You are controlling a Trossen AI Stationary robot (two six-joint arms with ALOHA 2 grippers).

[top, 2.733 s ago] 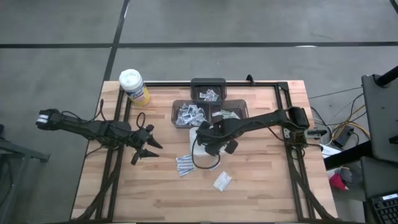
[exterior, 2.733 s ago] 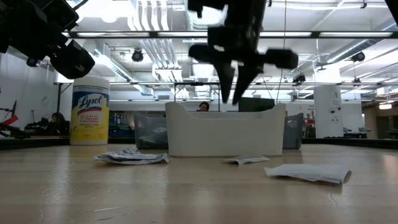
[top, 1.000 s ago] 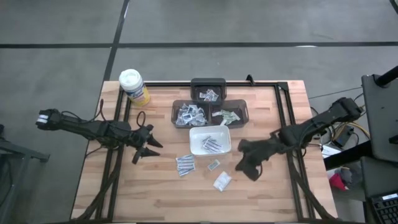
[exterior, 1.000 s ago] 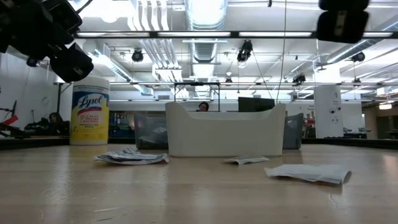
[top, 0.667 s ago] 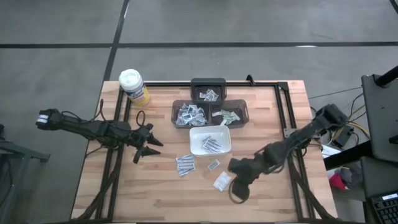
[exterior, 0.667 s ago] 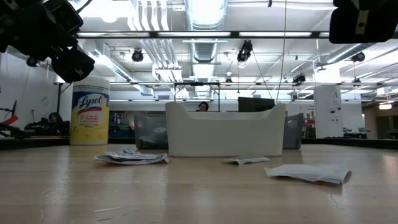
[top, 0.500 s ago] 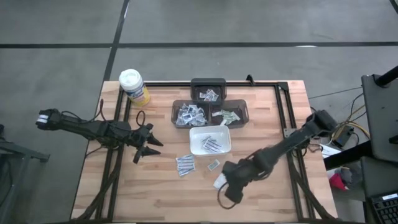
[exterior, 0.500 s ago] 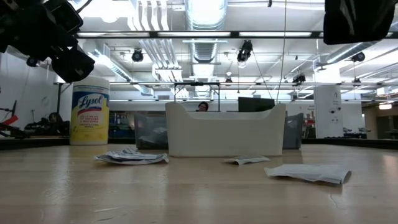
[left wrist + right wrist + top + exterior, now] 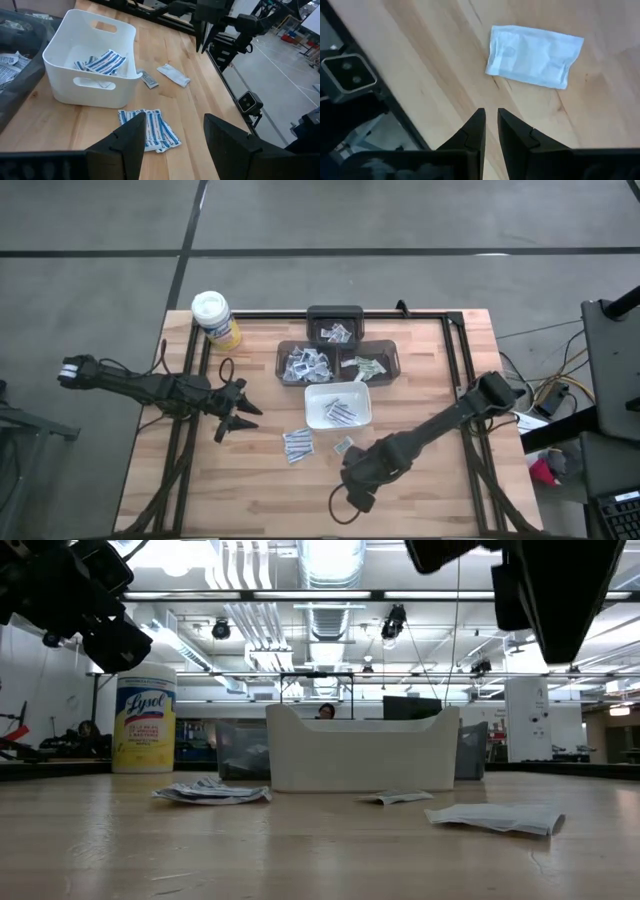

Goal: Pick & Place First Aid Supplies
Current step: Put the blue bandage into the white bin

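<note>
The first aid supplies are small flat packets. A white one [image 9: 535, 57] lies flat on the wood just beyond the fingertips of my right gripper [image 9: 490, 117], which hangs above it pointing steeply down, a narrow gap between its fingers and nothing in it. In the high view my right gripper [image 9: 355, 485] hides this packet. Blue-striped packets [image 9: 297, 445] and a small one [image 9: 343, 445] lie in front of the white tray [image 9: 360, 418], which holds more [image 9: 338, 411]. My left gripper [image 9: 235, 425] waits open at the table's left.
Three dark bins [image 9: 303, 362] [image 9: 368, 362] [image 9: 334, 325] with packets stand behind the tray. A yellow canister with a white lid [image 9: 215, 320] stands at the far left corner. Bare wood lies toward the near edge.
My right gripper has swung from over the tray toward the table's near edge and turned, and now points steeply down over the white packet. The packets have stayed where they were.
</note>
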